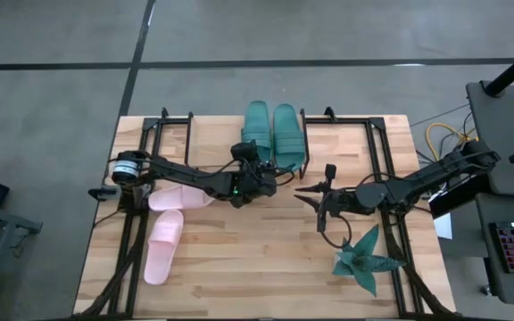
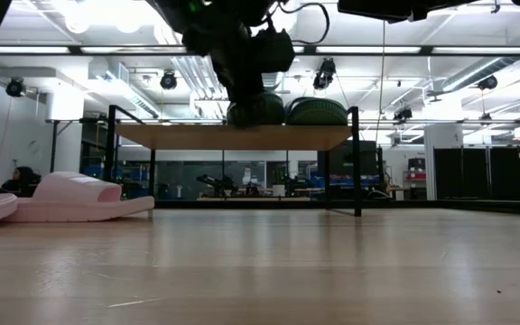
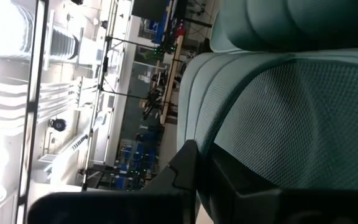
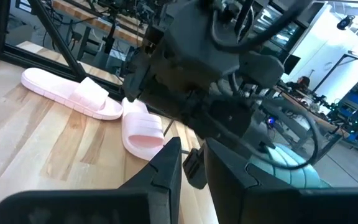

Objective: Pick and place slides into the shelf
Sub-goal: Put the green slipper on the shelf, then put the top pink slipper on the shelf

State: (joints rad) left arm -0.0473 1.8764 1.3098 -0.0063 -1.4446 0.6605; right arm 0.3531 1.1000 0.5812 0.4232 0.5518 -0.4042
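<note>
Teal slides (image 1: 272, 132) sit on the shelf (image 2: 233, 136), left hand (image 1: 259, 168) beside them.

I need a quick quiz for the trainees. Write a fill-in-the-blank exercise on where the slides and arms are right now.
1. The two teal-green slides lie side by side on top of the ____.
2. The number of pink slides on the table is ____.
3. The left gripper is at the near end of the left-hand ____ slide.
4. The spiky plant stands nearest the ____ arm.

Missing words: shelf; two; teal-green; right
</note>
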